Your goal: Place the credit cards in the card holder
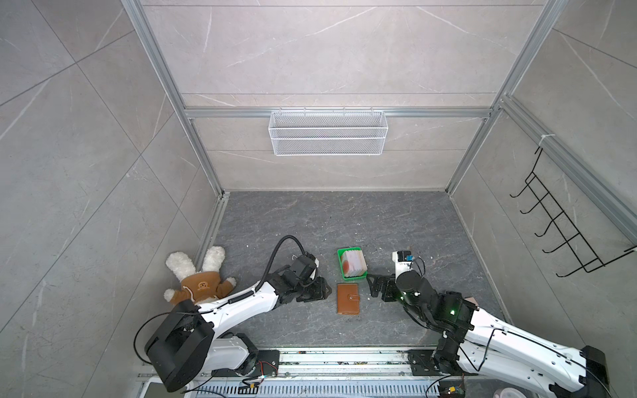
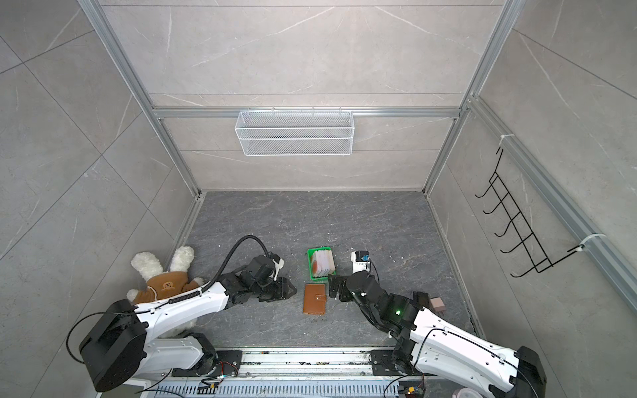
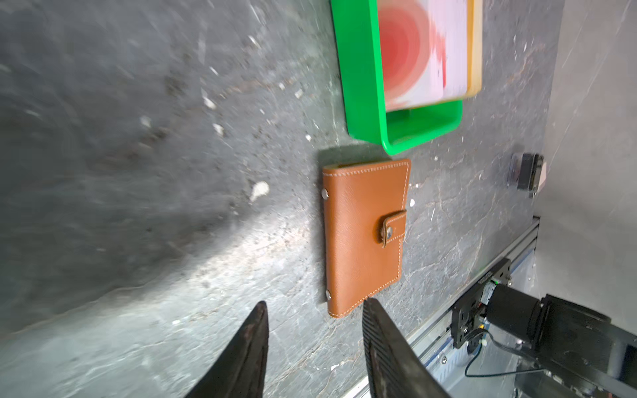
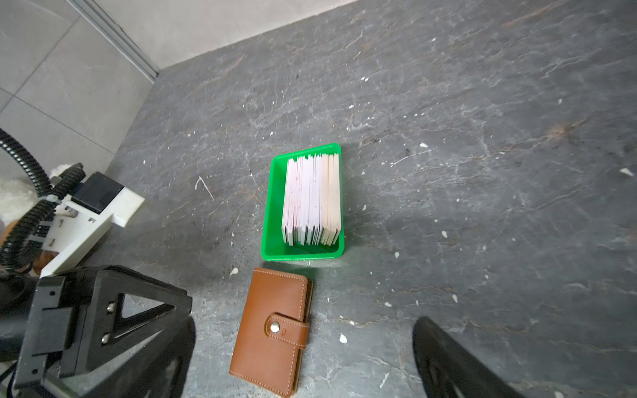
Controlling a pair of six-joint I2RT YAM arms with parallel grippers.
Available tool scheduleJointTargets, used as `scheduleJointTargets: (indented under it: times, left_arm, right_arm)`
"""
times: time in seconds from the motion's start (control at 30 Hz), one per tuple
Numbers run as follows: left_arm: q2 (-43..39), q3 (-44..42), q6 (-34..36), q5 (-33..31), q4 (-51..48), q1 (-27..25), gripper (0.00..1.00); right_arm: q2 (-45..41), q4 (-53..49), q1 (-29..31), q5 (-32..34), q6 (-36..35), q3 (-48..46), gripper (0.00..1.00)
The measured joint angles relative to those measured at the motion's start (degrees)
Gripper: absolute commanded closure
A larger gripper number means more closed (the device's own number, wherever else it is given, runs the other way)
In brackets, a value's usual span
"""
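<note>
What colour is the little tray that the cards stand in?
The tray holding the cards is bright green, clearest in the right wrist view.

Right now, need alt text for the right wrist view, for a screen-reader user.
A closed tan-brown leather bifold wallet, snap tab fastened, lies flat on a dark grey stone-look tabletop. Close to one short end sits a small green plastic tray holding a stack of pale pinkish-white cards standing on edge.

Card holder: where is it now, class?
In both top views the card holder lies closed between the left gripper and right gripper, beside the green tray.
</note>
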Motion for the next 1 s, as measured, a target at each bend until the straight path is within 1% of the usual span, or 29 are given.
scheduleJointTargets:
  times: [0.03, 0.2, 0.4, 0.5, 0.6, 0.7, 0.87, 1.0]
  left_arm:
    - [-1.1, -0.4, 0.2, 0.0, 0.0, 1.2, 0.44]
    - [-6.1, -2.8, 1.5, 0.4, -1.4, 6.8, 0.24]
    - [-10.4, -4.4, 3.9, 0.5, -3.6, 12.2, 0.02]
    - [-10.7, -4.4, 5.5, 0.7, -4.3, 14.9, 0.01]
    - [-10.4, -4.4, 7.4, 0.7, -5.6, 17.7, 0.01]
    - [-10.3, -4.4, 8.9, 0.7, -6.3, 20.4, 0.01]
    - [-11.1, -4.3, 10.9, -0.3, -6.5, 25.2, 0.01]
    - [-11.2, -3.8, 11.7, -3.2, -6.7, 27.1, 0.01]
  right_arm:
    - [-0.9, 0.1, 0.0, 1.0, -0.3, -0.1, 0.00]
    - [-5.5, 0.1, 0.0, 5.9, -0.7, -1.7, 0.01]
    - [-8.2, -5.4, 0.0, 15.6, 1.9, -2.0, 0.05]
    - [-8.1, -7.6, 0.0, 18.9, 2.8, -2.0, 0.05]
    - [-7.0, -9.3, 0.0, 21.5, 2.8, -2.0, 0.01]
    - [-5.7, -10.1, 0.0, 23.6, 2.0, -1.9, 0.00]
    - [-4.2, -9.5, 0.0, 26.4, -2.8, -1.3, 0.00]
    - [-3.7, -6.6, 0.0, 27.8, -8.3, -1.1, 0.00]
